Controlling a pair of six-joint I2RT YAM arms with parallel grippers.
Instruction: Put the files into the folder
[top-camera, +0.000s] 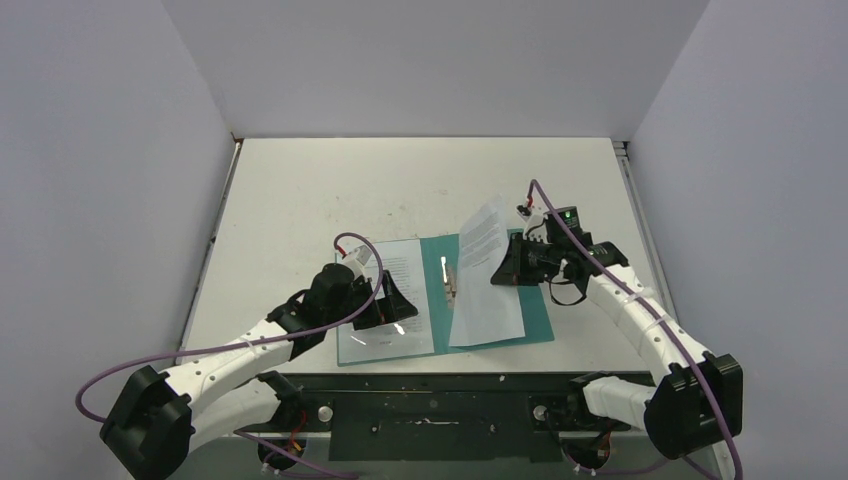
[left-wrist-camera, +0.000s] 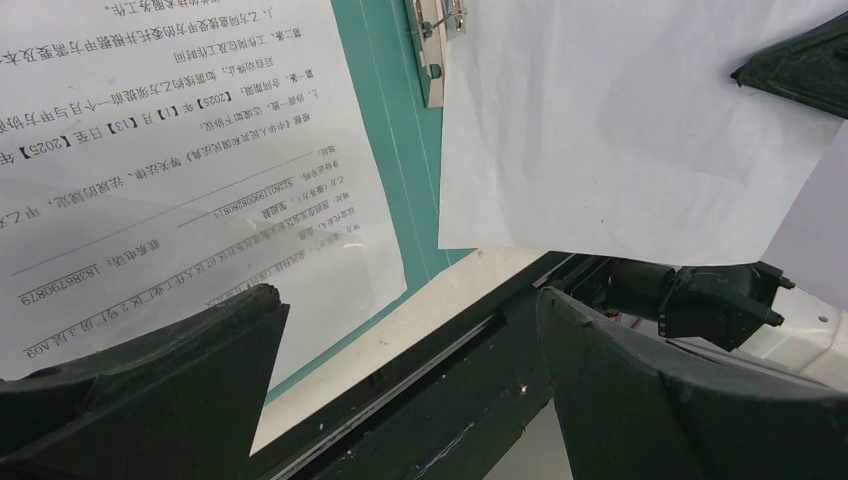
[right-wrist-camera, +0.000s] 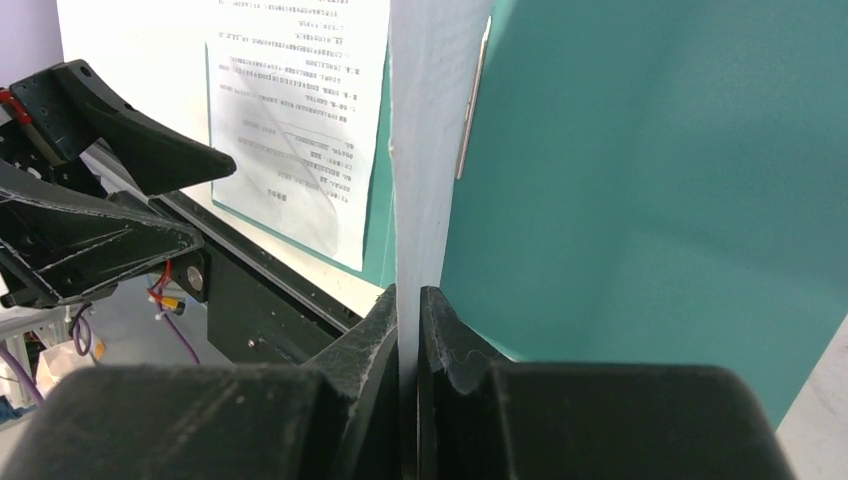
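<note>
folder (top-camera: 437, 292) lies open flat at the near edge of the table (top-camera: 300, 200). printed sheet (top-camera: 405, 265) rests on its left half. your left gripper (left-wrist-camera: 408, 300) hangs over that sheet, jaws wide, gripping nothing; not touching it. judgement: it's waiting idle above the page. your right gripper (right-wrist-camera: 408, 300) pinches the second sheet (top-camera: 487, 290), jaws nearly closed on its edge. far end raised, near end on the right half, likely for seating by the clip (left-wrist-camera: 437, 40).
</note>
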